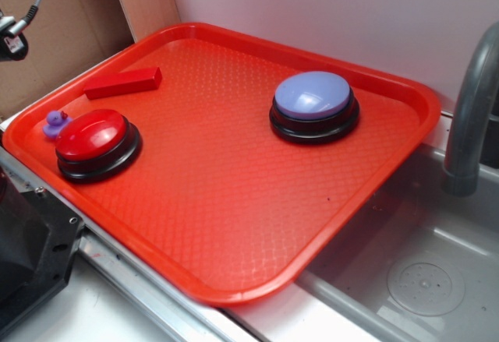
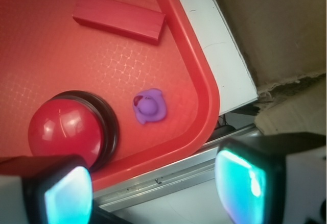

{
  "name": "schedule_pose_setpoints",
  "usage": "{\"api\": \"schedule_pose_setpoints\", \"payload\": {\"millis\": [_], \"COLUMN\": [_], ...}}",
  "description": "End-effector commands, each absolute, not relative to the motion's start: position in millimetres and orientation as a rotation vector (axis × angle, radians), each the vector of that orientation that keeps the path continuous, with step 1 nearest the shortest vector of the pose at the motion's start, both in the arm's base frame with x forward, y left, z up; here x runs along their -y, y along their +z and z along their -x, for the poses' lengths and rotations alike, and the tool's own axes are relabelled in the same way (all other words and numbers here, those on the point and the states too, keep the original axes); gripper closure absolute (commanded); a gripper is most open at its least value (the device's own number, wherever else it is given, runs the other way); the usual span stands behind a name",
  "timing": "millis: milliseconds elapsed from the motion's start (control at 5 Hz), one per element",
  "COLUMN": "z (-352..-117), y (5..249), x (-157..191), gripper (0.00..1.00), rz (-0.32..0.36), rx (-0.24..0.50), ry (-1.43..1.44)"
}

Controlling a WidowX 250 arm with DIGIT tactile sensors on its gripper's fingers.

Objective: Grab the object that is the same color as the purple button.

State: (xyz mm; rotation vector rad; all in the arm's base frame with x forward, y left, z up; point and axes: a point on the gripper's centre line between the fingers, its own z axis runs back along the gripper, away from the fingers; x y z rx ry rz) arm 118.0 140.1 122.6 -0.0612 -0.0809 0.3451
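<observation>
Tray (image 1: 234,225): large red plastic tray with a textured floor and raised rim, lying beside a grey sink basin (image 1: 405,272) with a curved faucet (image 1: 468,108).
Purple button (image 1: 313,96): round lavender-blue dome on a black circular base, on the tray's far right part, well apart from all other items.
Red button (image 1: 92,135): red dome on a black base, near the tray's left corner; in the wrist view its dome is glossy.
Red block (image 1: 123,82): flat rectangular bar lying along the tray's far left edge, apart from the red button.
Gripper (image 2: 153,188): two fingers with pale teal pads (image 2: 240,180) at the bottom of the wrist view, spread wide, nothing between them, hanging over the tray's corner rim and the surface outside it.
Purple duck toy (image 2: 149,105): tiny, with a small round head, on the tray floor in the left corner, just beside the red button's base, between it and the rim; not touched by the gripper.
</observation>
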Motion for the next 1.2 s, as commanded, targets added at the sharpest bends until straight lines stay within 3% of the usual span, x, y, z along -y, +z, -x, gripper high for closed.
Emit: {"api": "schedule_pose_setpoints", "payload": {"millis": [0, 400, 800, 1000], "z": [-132, -147, -149, -144], "y": [90, 51, 19, 14], "x": [-154, -156, -153, -141], "gripper": [0.0, 0.0, 0.0, 0.9], "rz": [-0.065, -0.071, -0.017, -0.015], "rx": [0.138, 0.084, 0.025, -0.002], "ry": [0.373, 0.362, 0.361, 0.382]}}
